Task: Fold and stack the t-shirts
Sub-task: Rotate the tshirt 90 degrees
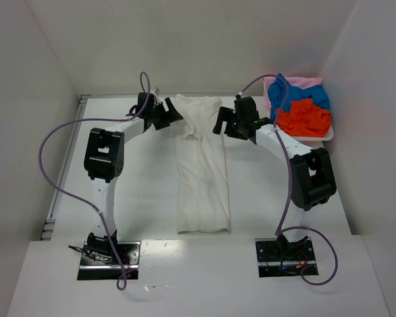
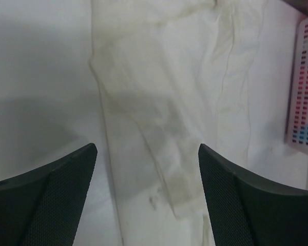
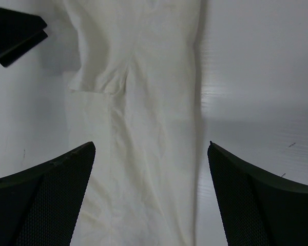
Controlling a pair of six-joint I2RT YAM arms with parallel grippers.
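Three coloured t-shirts fill the only container in view, a shallow white tray (image 1: 315, 139) at the far right corner of the worktop (image 1: 145, 191). The blue t-shirt (image 1: 284, 94) lies to the left and rear of the heap. The orange-red t-shirt (image 1: 305, 119) is bunched at the front. The pale pink t-shirt (image 1: 305, 81) shows along the far edge beneath the others. All three are crumpled, none folded.

The off-white t-shirt (image 1: 201, 172) lies outside the tray, flat on the middle of the worktop. It is folded lengthwise into a long narrow strip running from the far side toward the arm bases, and one sleeve is turned in near its far end.

The left end effector (image 2: 146, 147) hangs over the strip's far left part, fingers spread wide and released, nothing between them. The right end effector (image 3: 151, 144) is over the strip's far right part, likewise spread and released, with the cloth lying loose below it.
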